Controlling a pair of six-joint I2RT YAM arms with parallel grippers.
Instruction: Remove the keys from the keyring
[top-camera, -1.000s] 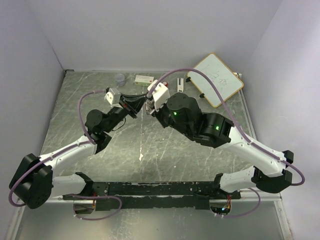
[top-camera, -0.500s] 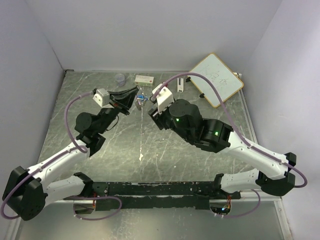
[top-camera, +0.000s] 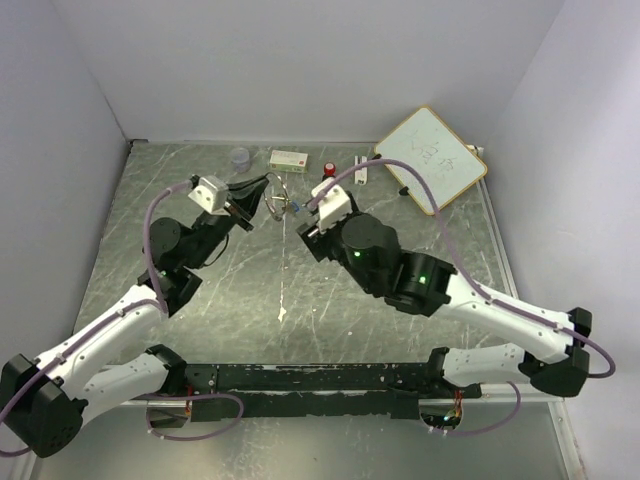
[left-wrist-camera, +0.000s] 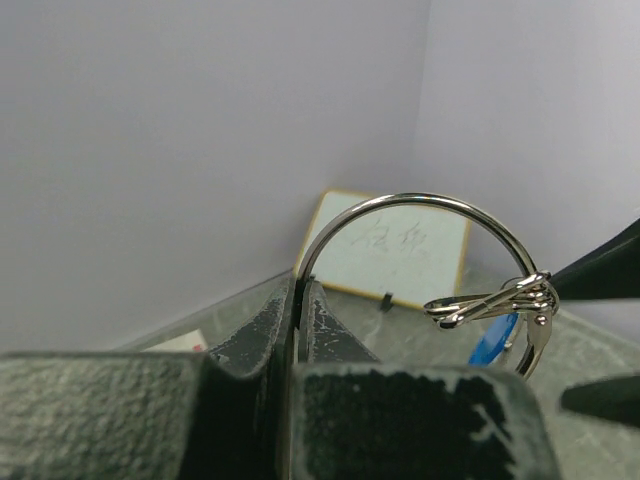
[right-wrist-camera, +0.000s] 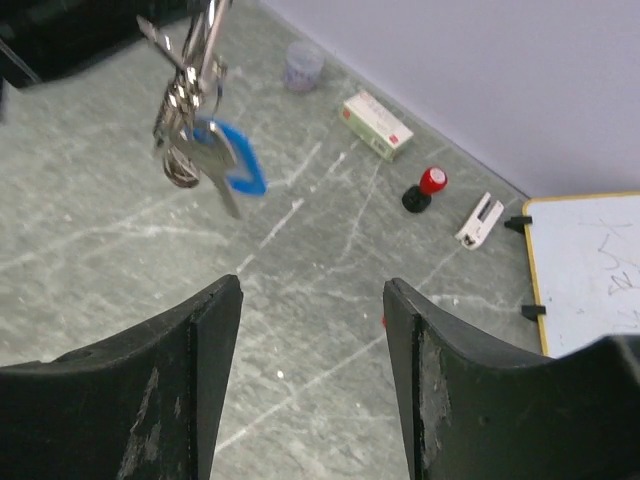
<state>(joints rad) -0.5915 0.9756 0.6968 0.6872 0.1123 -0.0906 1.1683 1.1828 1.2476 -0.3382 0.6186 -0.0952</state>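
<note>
Your keyring (left-wrist-camera: 420, 196) is up off the bench (top-camera: 250, 290), in the back middle of the workspace between the two arms. The thin silver loop stands on edge, one side of it caught in your left claw (left-wrist-camera: 297, 300), whose fingers are pressed together on the wire. On the far side of the loop hangs a bunch of small silver clips (right-wrist-camera: 183, 95), and the blue key (right-wrist-camera: 235, 170) dangles below them with its blade slanting down.

Your right claw (right-wrist-camera: 312, 290) is just beside the bunch, not touching it. Its fingers are spread apart with nothing between them, and the keys hang ahead and to the upper left in its wrist view.

Along the back of the bench you have a small clear cup (top-camera: 240, 156), a green and white box (top-camera: 288, 158), a black stamp with a red top (right-wrist-camera: 425, 188) and a small white clip (right-wrist-camera: 480, 220). A whiteboard (top-camera: 430, 160) lies at the back right corner.
</note>
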